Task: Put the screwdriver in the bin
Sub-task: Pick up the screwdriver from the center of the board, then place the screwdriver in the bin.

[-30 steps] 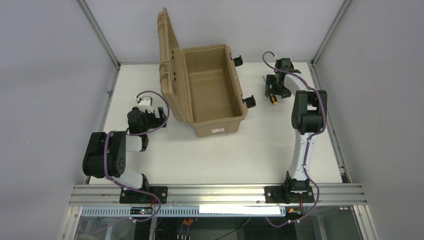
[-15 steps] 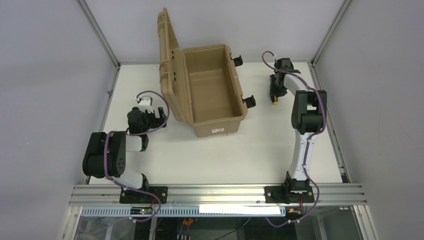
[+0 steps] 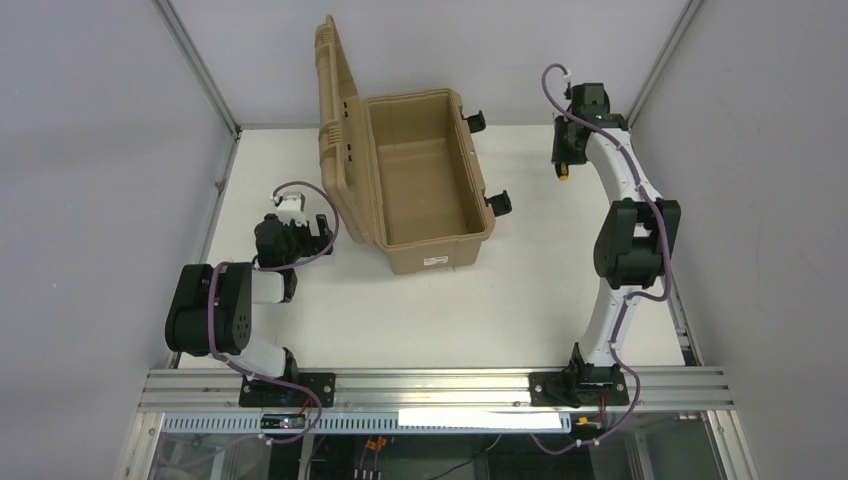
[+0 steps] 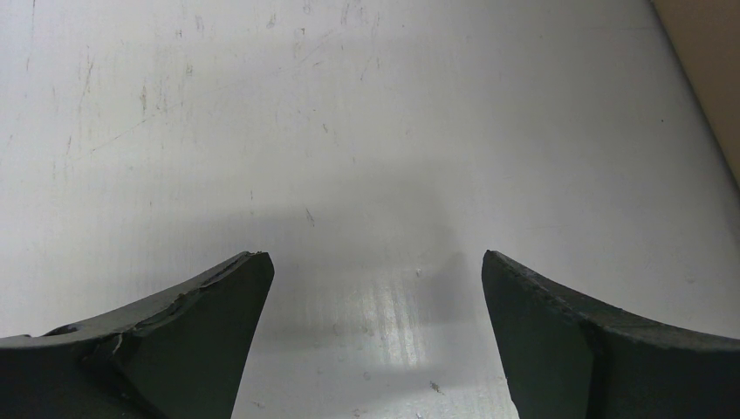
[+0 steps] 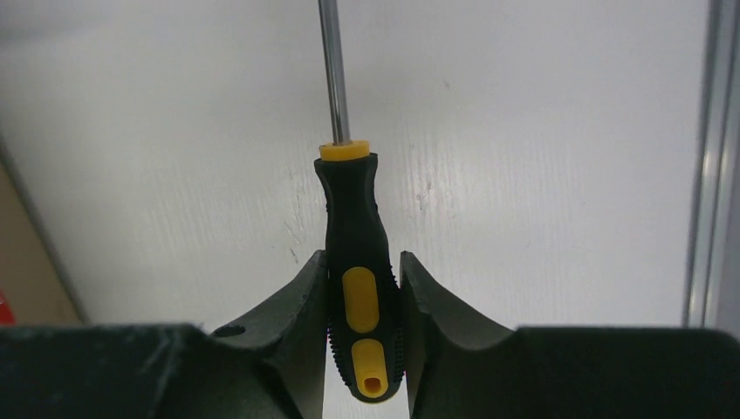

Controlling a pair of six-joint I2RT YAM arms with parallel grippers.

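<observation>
The right gripper [image 5: 362, 266] has risen, pinching the ribbed, black-and-yellow-handled screwdriver [image 5: 352, 209].

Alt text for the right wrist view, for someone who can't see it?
The right gripper is shut on the screwdriver, jaws pinching its black-and-yellow handle, metal shaft pointing up out of frame. Behind: white table, tan bin at left edge.

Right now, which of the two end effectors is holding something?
The right end effector, shut on the black-and-yellow handle of the screwdriver. The left end effector stands open with nothing between its jaws.
</observation>
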